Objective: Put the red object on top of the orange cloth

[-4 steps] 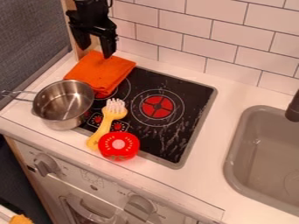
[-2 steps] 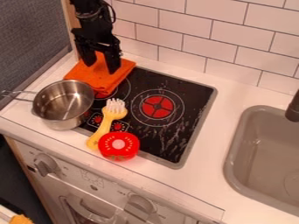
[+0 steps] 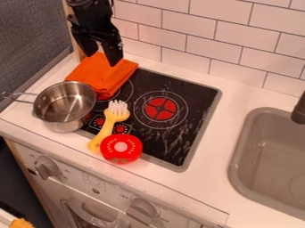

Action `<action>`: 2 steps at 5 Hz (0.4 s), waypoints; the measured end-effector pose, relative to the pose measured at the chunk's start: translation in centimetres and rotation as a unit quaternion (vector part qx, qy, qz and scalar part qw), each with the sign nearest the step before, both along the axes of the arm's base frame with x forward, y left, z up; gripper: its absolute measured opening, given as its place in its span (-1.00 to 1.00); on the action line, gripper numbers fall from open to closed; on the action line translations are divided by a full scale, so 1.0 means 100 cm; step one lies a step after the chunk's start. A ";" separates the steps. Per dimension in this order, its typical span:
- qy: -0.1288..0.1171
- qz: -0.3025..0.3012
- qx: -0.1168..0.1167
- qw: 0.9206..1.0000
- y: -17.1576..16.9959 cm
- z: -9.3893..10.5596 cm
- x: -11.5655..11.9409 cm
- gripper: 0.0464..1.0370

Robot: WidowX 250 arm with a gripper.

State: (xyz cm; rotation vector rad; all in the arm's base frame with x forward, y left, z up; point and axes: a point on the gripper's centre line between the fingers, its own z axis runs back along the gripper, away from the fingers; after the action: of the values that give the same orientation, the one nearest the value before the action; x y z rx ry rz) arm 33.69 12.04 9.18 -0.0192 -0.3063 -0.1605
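Now, best to go for the red object [image 3: 121, 148], lying well apart from the orange cloth [image 3: 102, 75], off its near side and a little to the right. Probably wise to travel high until past the brush [image 3: 105, 130], bristles toward the cloth and handle right beside the red object, then come down straight. Best to grip across the rounded sides, low enough for a firm hold, with care not to pinch or drag the handle. Likely smooth and prone to slipping if caught only by the rim. Then lift clear of the pot [image 3: 64, 106], just beside the cloth at its near left, and set down gently over the middle of the cloth, level, away from the folded edges, so as not to roll or tip off. As for the gripper [image 3: 100, 59], over the back part of the cloth, fingers spread well apart and nothing held between. Not touching the cloth but above.
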 end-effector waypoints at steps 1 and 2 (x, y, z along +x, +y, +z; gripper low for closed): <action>0.002 -0.038 -0.007 0.999 -0.024 -0.001 -0.036 0.92; 0.010 -0.095 -0.016 0.995 -0.054 -0.007 -0.072 0.92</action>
State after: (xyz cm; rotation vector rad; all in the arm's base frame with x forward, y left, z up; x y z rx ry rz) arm 26.53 6.67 8.48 -0.0822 -0.2871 -0.3439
